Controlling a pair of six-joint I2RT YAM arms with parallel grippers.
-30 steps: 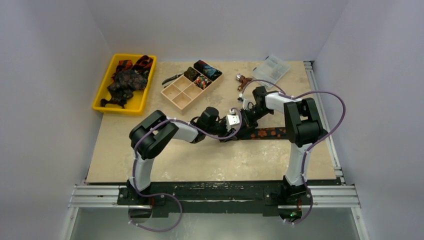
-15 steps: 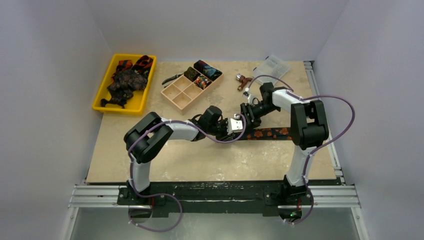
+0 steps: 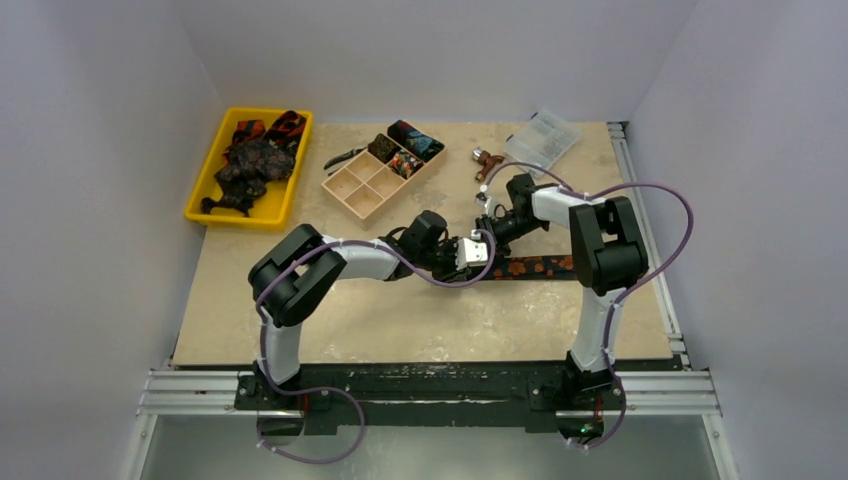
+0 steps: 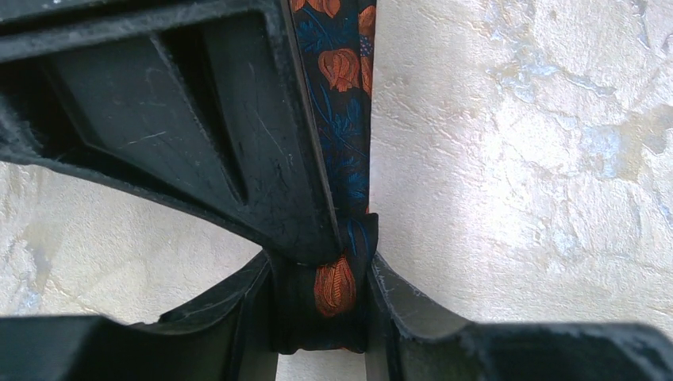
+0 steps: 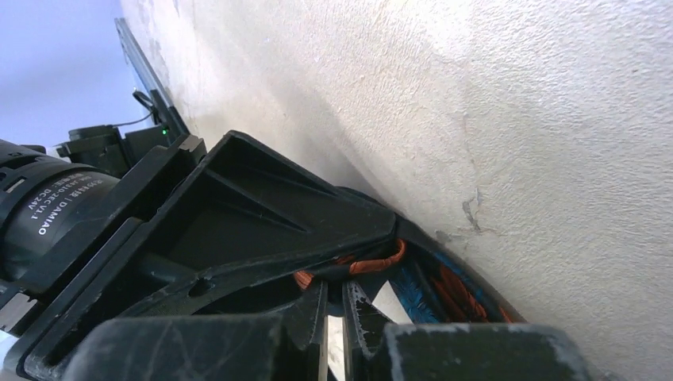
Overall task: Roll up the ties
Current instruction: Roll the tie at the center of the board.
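A dark tie with orange blotches [image 3: 532, 267] lies flat on the table right of centre. My left gripper [image 3: 481, 260] is at its left end; in the left wrist view it [image 4: 321, 305] is shut on the folded end of the tie [image 4: 335, 284], and the strip runs away up the frame. My right gripper [image 3: 488, 232] comes in from behind and meets the same end. In the right wrist view its jaws [image 5: 343, 305] are all but closed on the tie's folded edge [image 5: 379, 260], tight against the left gripper's finger [image 5: 262, 206].
A yellow tray [image 3: 212, 155] at the back left holds several loose ties [image 3: 255, 160]. A tan divided box [image 3: 352, 186] holds rolled ties [image 3: 412, 140] in its far cells. Pliers [image 3: 345, 157], a small reddish tool [image 3: 487, 160] and a clear plastic box [image 3: 543, 138] lie at the back.
My left gripper has shifted a little right along the tie's end. My right arm swung outward half a second ago and has come back in, its gripper staying at the tie's end.
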